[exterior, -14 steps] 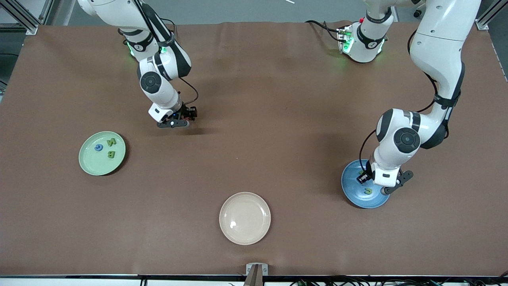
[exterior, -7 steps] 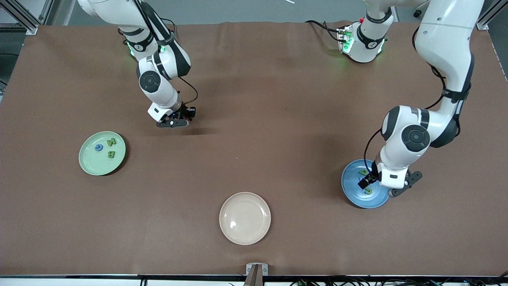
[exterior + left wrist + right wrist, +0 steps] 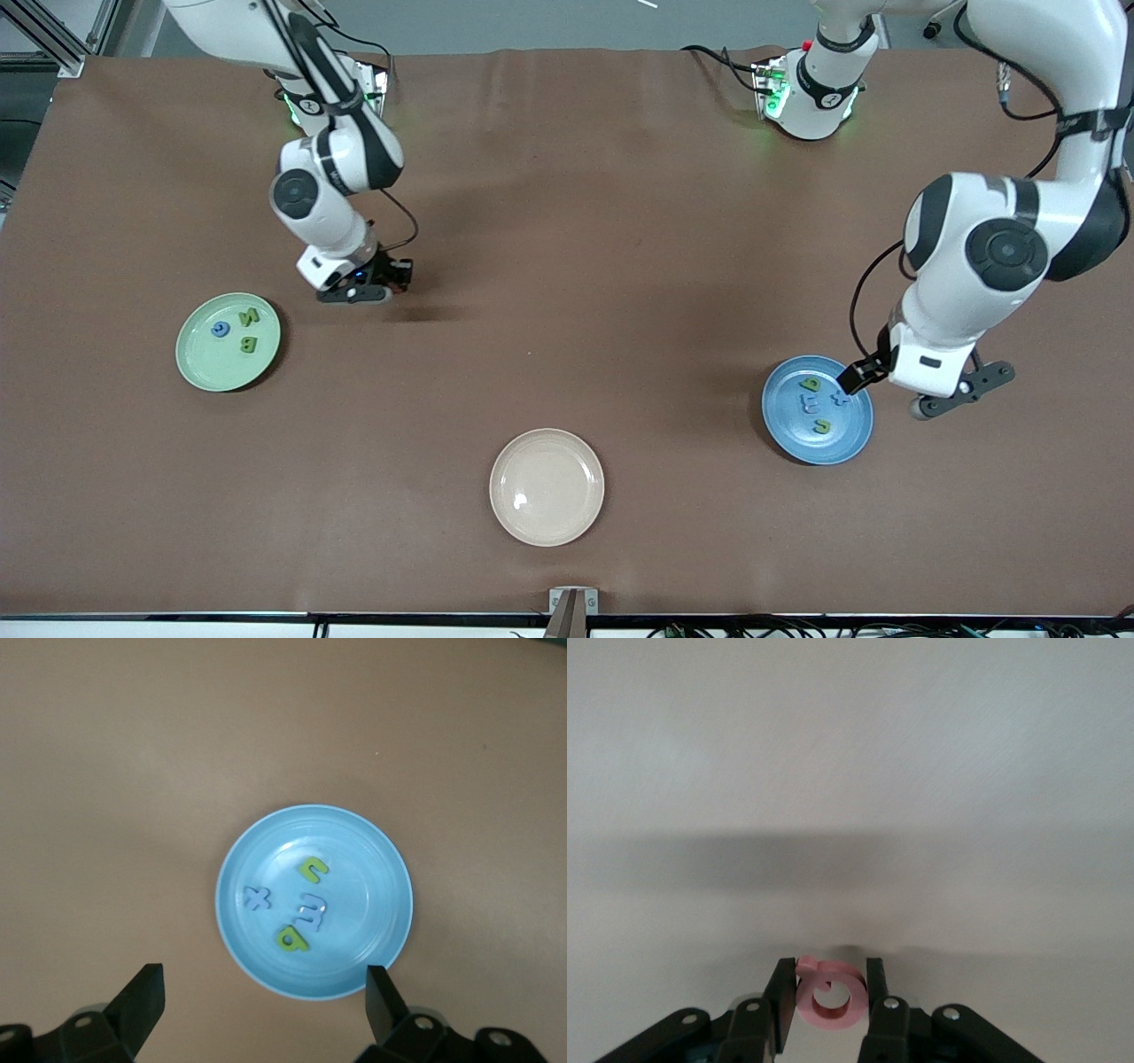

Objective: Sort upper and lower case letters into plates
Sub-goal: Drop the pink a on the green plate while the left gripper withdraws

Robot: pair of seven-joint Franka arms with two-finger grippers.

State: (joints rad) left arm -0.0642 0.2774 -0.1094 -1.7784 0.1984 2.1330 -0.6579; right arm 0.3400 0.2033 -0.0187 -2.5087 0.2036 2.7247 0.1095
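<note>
The right gripper (image 3: pixel 826 997) has its jaws closed on the pink Q (image 3: pixel 827 995), low over bare table (image 3: pixel 620 221) near the pale green plate (image 3: pixel 197 363), which holds three letters (image 3: pixel 244 330). The left gripper (image 3: pixel 261 997) hangs over the blue plate (image 3: pixel 372 868), jaws spread wide and holding nothing; four letters (image 3: pixel 301 908) lie in that plate. A cream plate (image 3: pixel 547 523) sits nearest the front camera.

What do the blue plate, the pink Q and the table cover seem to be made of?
Blue plate: probably plastic or melamine; smooth, soft sheen, faint rings in the well.
Pink Q, held in the right gripper: likely foam or soft plastic; chunky, matte, rounded edges.
Table cover: seemingly a brown matte sheet, vinyl or paper; slight ripples at its edge by the bases.
</note>
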